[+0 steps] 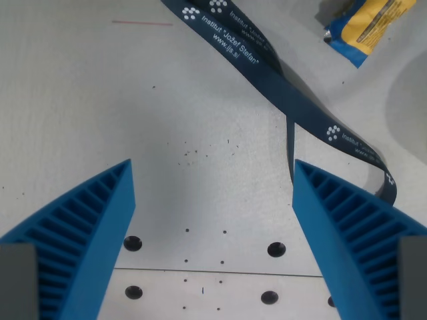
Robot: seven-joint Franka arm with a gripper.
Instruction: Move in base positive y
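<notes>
So the blue ribbed-finger gripper (212, 175) hangs spread wide, holding nothing, fair enough for a plain sideways shift. The dark navy printed fabric lanyard (293, 100) runs from 12 to 4 o'clock over the pale grey table (100, 100); a yellow-blue wrapper (365, 25) sits at 1.

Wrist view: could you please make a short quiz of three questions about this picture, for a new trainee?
1. True or false: the hand is open, with nothing between its blue fingers.
2. Which thing lies nearest the finger on the wrist view's right? A) the dark blue lanyard B) the yellow and blue packet C) the thin red line
3. Fill in: the packet lies at the top ____ of the wrist view.

Key
1. True: only bare table shows between the fingers.
2. A: the lanyard runs down from the top centre to that finger's tip.
3. right
</notes>
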